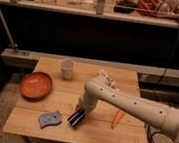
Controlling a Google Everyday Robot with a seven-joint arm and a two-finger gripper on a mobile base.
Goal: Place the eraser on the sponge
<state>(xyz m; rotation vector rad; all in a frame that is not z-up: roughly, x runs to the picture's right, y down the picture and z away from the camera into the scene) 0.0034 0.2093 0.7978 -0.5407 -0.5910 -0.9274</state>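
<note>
Well, at the far left of the wooden table (pixel 123 138) sits an orange bowl (pixel 36 85), which has no part in the job. Just below and right of it, near the table's front edge, the light-blue sponge (pixel 50 118) lies flat with nothing on top. A white cup (pixel 67 67) stands further back, toward the upper middle of the tabletop.

Next comes the eraser (pixel 77 118), a dark striped block slanting from lower left to upper right, just beside the sponge's right end but apart from it. So it is not yet where the task wants it. The gripper (pixel 83 108) is down at the eraser's upper end, at the tip of the white arm reaching in from the right. It is clamped on the block, but I cannot tell whether the block's lower end rests on the wood.

The step in hand looks like getting the eraser across that short gap to the left. To do it well, the hold should be sure before anything travels. The block should rise enough to clear the sponge's edge, since a light sponge would likely slide if nudged. Turning the eraser to run along the sponge's length and setting it on the middle should keep it from tipping off the wavy edge. Letting go is best left until it rests flat.

Off to the right, the carrot (pixel 118 118) lies clear of this path.
</note>
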